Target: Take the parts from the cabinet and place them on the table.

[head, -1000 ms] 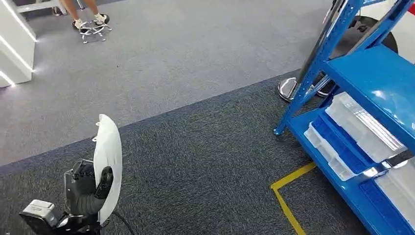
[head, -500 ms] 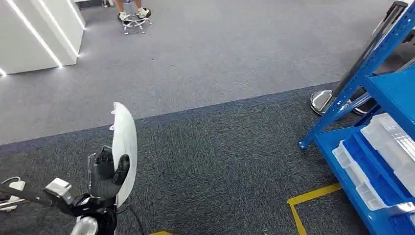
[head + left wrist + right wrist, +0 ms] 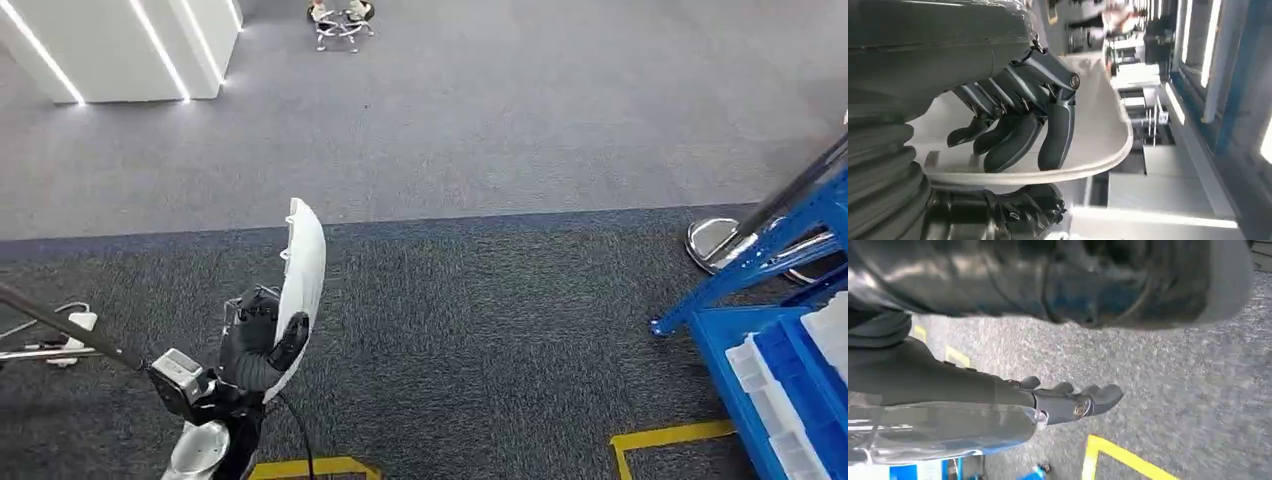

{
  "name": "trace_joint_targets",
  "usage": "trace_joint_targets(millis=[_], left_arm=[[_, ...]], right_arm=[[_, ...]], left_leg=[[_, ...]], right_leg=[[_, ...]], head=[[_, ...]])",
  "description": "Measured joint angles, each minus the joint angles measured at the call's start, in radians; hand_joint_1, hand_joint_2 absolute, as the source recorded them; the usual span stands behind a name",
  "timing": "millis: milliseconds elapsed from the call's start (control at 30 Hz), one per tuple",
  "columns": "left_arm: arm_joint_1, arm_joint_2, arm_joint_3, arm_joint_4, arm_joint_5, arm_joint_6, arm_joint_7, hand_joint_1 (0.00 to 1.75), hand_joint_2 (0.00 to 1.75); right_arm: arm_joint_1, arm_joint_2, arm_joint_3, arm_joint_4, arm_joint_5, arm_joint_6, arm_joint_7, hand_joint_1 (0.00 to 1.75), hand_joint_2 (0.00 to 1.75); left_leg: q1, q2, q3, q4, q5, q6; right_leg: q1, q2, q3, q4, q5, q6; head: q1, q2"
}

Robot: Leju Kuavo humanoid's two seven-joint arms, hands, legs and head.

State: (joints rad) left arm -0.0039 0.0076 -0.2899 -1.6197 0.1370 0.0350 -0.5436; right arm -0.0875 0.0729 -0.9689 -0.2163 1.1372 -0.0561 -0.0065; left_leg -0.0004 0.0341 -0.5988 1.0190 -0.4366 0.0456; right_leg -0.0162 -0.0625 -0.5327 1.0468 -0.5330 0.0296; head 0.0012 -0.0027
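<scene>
The left hand (image 3: 262,345) grips the curved white shell part (image 3: 300,285) near its lower end (thin, stiff, probably light, slippery); the right hand (image 3: 1068,400) hangs empty, fingers loosely spread.

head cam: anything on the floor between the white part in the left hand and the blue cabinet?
Nothing. In the head view, only bare dark grey carpet lies between the white part held by the left hand and the blue cabinet; yellow floor tape sits nearer the camera.

Under me is grey carpet (image 3: 480,120) (darker near my feet), with yellow tape (image 3: 668,437) and the blue rack (image 3: 790,400) standing on it.
</scene>
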Motion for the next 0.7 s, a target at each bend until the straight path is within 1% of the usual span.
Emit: trace_joint_targets(millis=[33,67,100,133,167,200,233,267,300,333,367,400,433,467,500,533,567,600,633,667,700], left_arm=[[-0.001,0.002,0.0,-0.01,0.005,0.0,-0.003,1.75,1.75],[0.0,0.003,0.0,-0.021,0.006,-0.002,-0.004,1.75,1.75],[0.005,0.004,0.0,-0.031,0.008,-0.008,-0.004,1.75,1.75],[0.01,0.005,0.0,-0.04,0.009,-0.011,-0.003,1.75,1.75],[0.015,0.006,0.0,-0.049,0.009,-0.012,-0.003,1.75,1.75],[0.018,0.007,0.0,-0.058,0.009,-0.014,-0.003,1.75,1.75],[0.019,0.008,0.0,-0.069,0.007,-0.016,-0.002,1.75,1.75],[0.019,0.008,-0.001,-0.079,0.004,-0.016,-0.001,1.75,1.75],[0.02,0.009,-0.002,-0.087,-0.002,-0.016,0.001,1.75,1.75],[0.02,0.01,-0.005,-0.095,-0.005,-0.016,0.003,1.75,1.75],[0.023,0.011,-0.007,-0.101,-0.007,-0.016,0.005,1.75,1.75],[0.024,0.012,-0.008,-0.107,-0.009,-0.016,0.006,1.75,1.75],[0.026,0.013,-0.008,-0.111,-0.012,-0.014,0.007,1.75,1.75],[0.028,0.014,-0.008,-0.115,-0.014,-0.012,0.008,1.75,1.75],[0.031,0.018,-0.008,-0.12,-0.015,-0.01,0.009,1.75,1.75],[0.029,0.019,-0.008,-0.123,-0.016,-0.009,0.009,1.75,1.75],[0.026,0.021,-0.008,-0.123,-0.018,-0.008,0.011,1.75,1.75],[0.028,0.022,-0.008,-0.123,-0.021,-0.008,0.013,1.75,1.75],[0.031,0.023,-0.008,-0.123,-0.024,-0.007,0.014,1.75,1.75],[0.033,0.025,-0.008,-0.123,-0.024,-0.004,0.015,1.75,1.75],[0.033,0.026,-0.008,-0.123,-0.027,-0.002,0.017,1.75,1.75]], right_arm=[[0.001,-0.001,0.0,0.0,0.004,-0.005,-0.002,0.0,0.0],[0.001,-0.002,0.0,0.0,0.007,-0.009,-0.003,0.0,0.0],[0.001,-0.003,0.0,0.0,0.008,-0.01,-0.003,0.0,0.0],[0.001,-0.003,0.0,0.0,0.008,-0.01,-0.003,0.0,0.0],[0.001,-0.003,0.0,0.0,0.007,-0.01,-0.004,0.0,0.0],[0.002,-0.006,0.0,0.0,0.007,-0.01,-0.005,0.0,0.0],[0.002,-0.008,0.0,0.0,0.007,-0.011,-0.008,0.0,0.0],[0.004,-0.01,0.0,0.0,0.007,-0.012,-0.014,0.0,0.0],[0.007,-0.013,0.0,0.0,0.004,-0.015,-0.018,0.0,0.0],[0.01,-0.016,0.0,0.0,0.002,-0.017,-0.02,0.0,0.0],[0.009,-0.016,0.0,0.0,-0.001,-0.018,-0.021,0.0,0.0],[0.009,-0.016,0.0,0.0,-0.003,-0.019,-0.021,0.0,0.0],[0.007,-0.016,0.0,0.0,-0.005,-0.022,-0.021,0.0,0.0],[0.006,-0.015,0.0,0.0,-0.006,-0.022,-0.021,0.0,0.0],[0.008,-0.01,0.0,0.0,-0.007,-0.023,-0.018,0.0,0.0],[0.012,-0.011,0.0,0.0,-0.007,-0.026,-0.014,0.0,0.0],[0.018,-0.01,0.0,0.0,-0.008,-0.028,-0.008,0.0,0.0],[0.021,-0.009,0.0,0.0,-0.008,-0.027,-0.002,0.0,0.0],[0.023,-0.008,-0.001,0.0,-0.007,-0.027,0.004,0.0,0.0],[0.023,-0.007,-0.001,0.0,-0.006,-0.027,0.006,0.0,0.0],[0.023,-0.006,-0.001,0.0,-0.006,-0.024,0.006,0.0,0.0]], left_leg=[[0.001,-0.009,0.0,-0.001,0.001,0.006],[0.0,-0.019,-0.001,-0.001,0.002,0.013],[0.0,-0.031,-0.001,-0.001,0.001,0.015],[-0.002,-0.044,-0.001,-0.001,0.001,0.016],[-0.002,-0.058,0.0,0.0,0.001,0.016],[-0.002,-0.073,0.001,0.001,0.001,0.016],[-0.002,-0.088,0.002,0.004,0.0,0.015],[-0.002,-0.103,0.002,0.009,-0.002,0.012],[0.0,-0.113,-0.001,0.014,-0.004,0.008],[-0.009,-0.123,-0.007,0.026,-0.008,0.001],[-0.004,-0.134,-0.012,0.024,-0.006,-0.004],[0.0,-0.139,-0.013,0.023,-0.003,-0.008],[0.002,-0.15,-0.013,0.019,0.0,-0.016],[-0.001,-0.16,-0.014,0.018,0.001,-0.023],[0.001,-0.128,-0.019,0.028,-0.007,-0.025],[-0.004,-0.089,-0.028,0.053,-0.027,-0.03],[0.001,-0.061,-0.063,0.123,-0.067,-0.037],[0.005,-0.05,-0.101,0.202,-0.103,-0.042],[0.008,-0.046,-0.138,0.274,-0.129,-0.046],[0.011,-0.043,-0.159,0.313,-0.133,-0.05],[0.013,-0.041,-0.154,0.304,-0.115,-0.051]], right_leg=[[0.0,0.03,-0.022,0.045,-0.031,0.0],[-0.002,0.045,-0.056,0.116,-0.069,-0.001],[-0.001,0.054,-0.096,0.196,-0.103,0.0],[-0.001,0.057,-0.131,0.26,-0.12,0.001],[-0.002,0.057,-0.147,0.281,-0.111,0.001],[-0.002,0.058,-0.14,0.256,-0.08,0.001],[-0.004,0.062,-0.116,0.194,-0.032,0.0],[-0.007,0.077,-0.078,0.103,0.022,-0.002],[-0.01,0.117,-0.051,0.033,0.052,-0.005],[-0.01,0.142,-0.042,0.006,0.039,-0.007],[-0.009,0.133,-0.041,0.006,0.035,-0.006],[-0.005,0.128,-0.04,0.002,0.036,-0.007],[-0.002,0.12,-0.038,0.001,0.036,-0.011],[-0.011,0.109,-0.032,-0.006,0.04,-0.019],[-0.014,0.095,-0.027,-0.013,0.044,-0.025],[-0.014,0.087,-0.024,-0.015,0.044,-0.031],[-0.012,0.071,-0.023,-0.015,0.042,-0.035],[-0.01,0.059,-0.023,-0.015,0.041,-0.036],[-0.009,0.046,-0.024,-0.014,0.04,-0.038],[-0.009,0.034,-0.023,-0.014,0.038,-0.037],[-0.009,0.023,-0.022,-0.014,0.037,-0.037]], head=[[-0.001,0.0],[0.0,0.0],[0.0,0.0],[0.0,0.0],[0.0,0.0],[0.0,0.0],[0.0,0.0],[0.0,0.0],[0.0,0.0],[0.0,0.0],[-0.001,0.0],[0.0,0.0],[-0.001,0.0],[-0.001,0.0],[-0.001,0.0],[-0.004,0.0],[-0.005,0.0],[-0.005,0.0],[-0.005,0.0],[-0.005,0.0],[-0.005,0.0]])
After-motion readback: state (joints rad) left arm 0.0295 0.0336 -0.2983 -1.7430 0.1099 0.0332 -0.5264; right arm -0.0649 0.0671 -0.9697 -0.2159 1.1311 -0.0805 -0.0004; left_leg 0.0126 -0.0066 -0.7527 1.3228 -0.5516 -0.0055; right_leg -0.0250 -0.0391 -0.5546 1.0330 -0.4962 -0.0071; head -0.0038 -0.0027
